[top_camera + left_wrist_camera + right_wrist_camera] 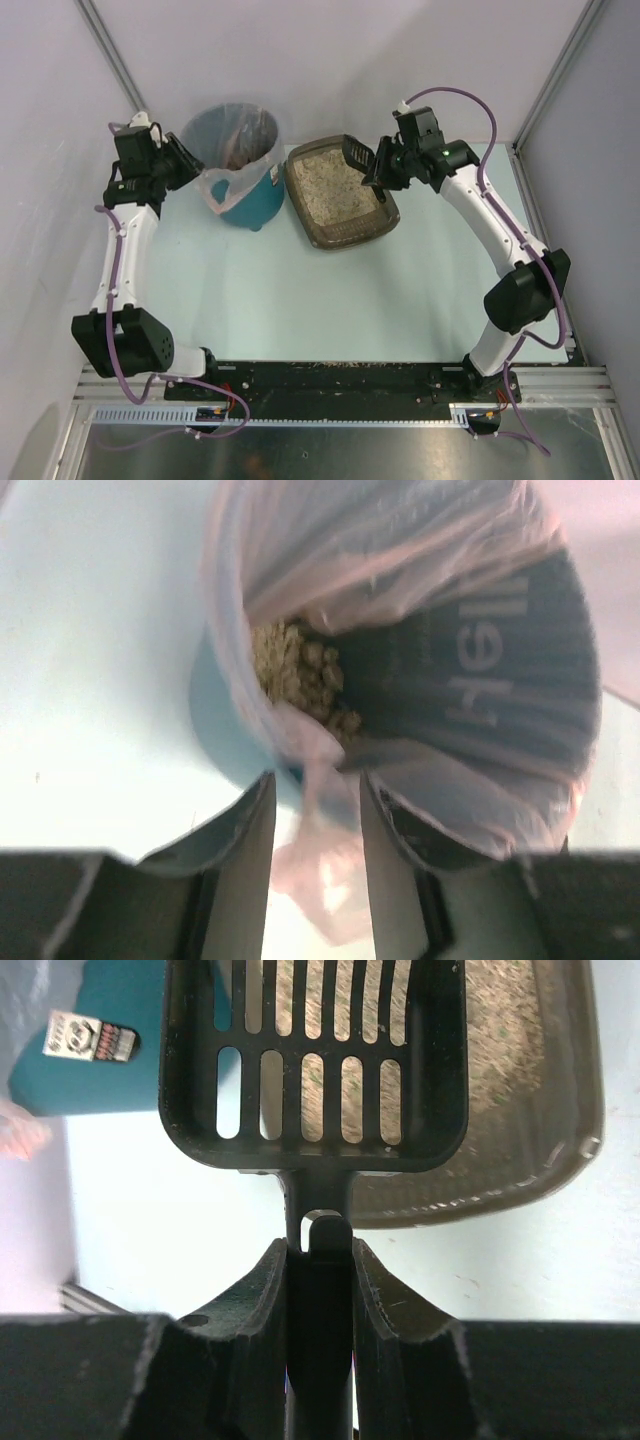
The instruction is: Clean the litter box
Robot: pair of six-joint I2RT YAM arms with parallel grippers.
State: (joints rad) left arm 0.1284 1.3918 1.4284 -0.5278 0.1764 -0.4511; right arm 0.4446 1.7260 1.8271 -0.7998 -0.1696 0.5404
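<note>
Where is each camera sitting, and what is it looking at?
Top external: up high behind the arms, looking down at the table; both arms show, with the left gripper at the teal bin and the right gripper at the litter box.
Left wrist: on the left arm, looking into the bin's liner; its fingers show.
Right wrist: on the right arm, looking at the scoop it grips; its fingers show.
Shared: the top and right wrist views both show the scoop and litter box.
</note>
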